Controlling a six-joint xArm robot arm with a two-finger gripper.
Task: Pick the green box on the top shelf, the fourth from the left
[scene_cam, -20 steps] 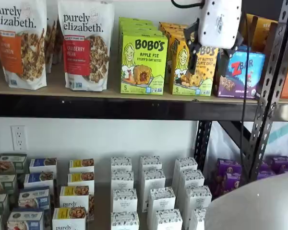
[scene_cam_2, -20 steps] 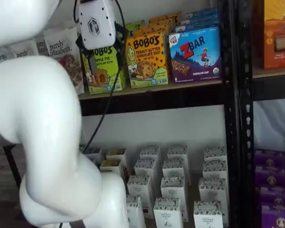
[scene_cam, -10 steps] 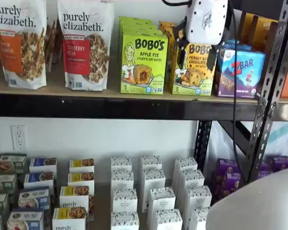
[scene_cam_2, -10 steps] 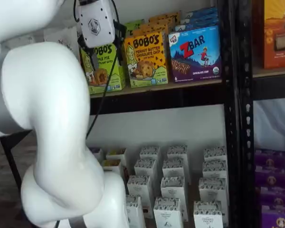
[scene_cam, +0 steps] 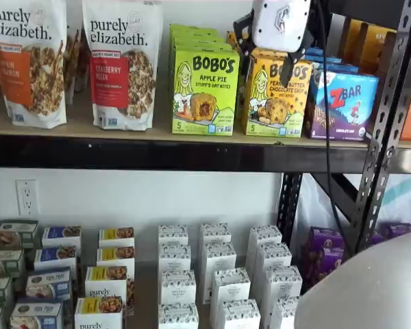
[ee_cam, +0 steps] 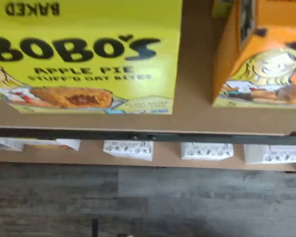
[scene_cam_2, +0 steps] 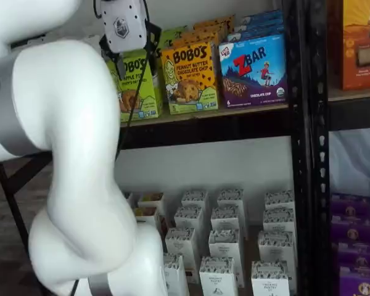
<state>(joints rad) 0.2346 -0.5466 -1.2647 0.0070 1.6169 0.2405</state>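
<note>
The green box [scene_cam: 205,92] is a lime-green "BOBO'S Apple Pie" carton standing upright at the front of a row on the top shelf [scene_cam: 157,154]. In a shelf view it [scene_cam_2: 135,86] is partly hidden by my gripper and arm. The wrist view shows its face [ee_cam: 84,54] large and close, on the tan board [ee_cam: 192,113]. My gripper [scene_cam: 266,46] hangs in front of the shelf, just right of the green box and over the orange box's top. Only its white body and black finger stubs [scene_cam_2: 129,48] show, so its state is unclear.
A yellow-orange Bobo's peanut butter box [scene_cam: 277,96] stands right of the green one, then a blue ZBar box [scene_cam: 342,103]. Purely Elizabeth bags [scene_cam: 123,62] stand to the left. A black perforated upright [scene_cam: 383,123] is at right. White cartons [scene_cam: 212,274] fill the lower shelf. My white arm [scene_cam_2: 68,154] blocks the left.
My gripper has moved left and slightly up along the top shelf, from in front of the ZBar and orange boxes towards the green box. The boxes have not moved.
</note>
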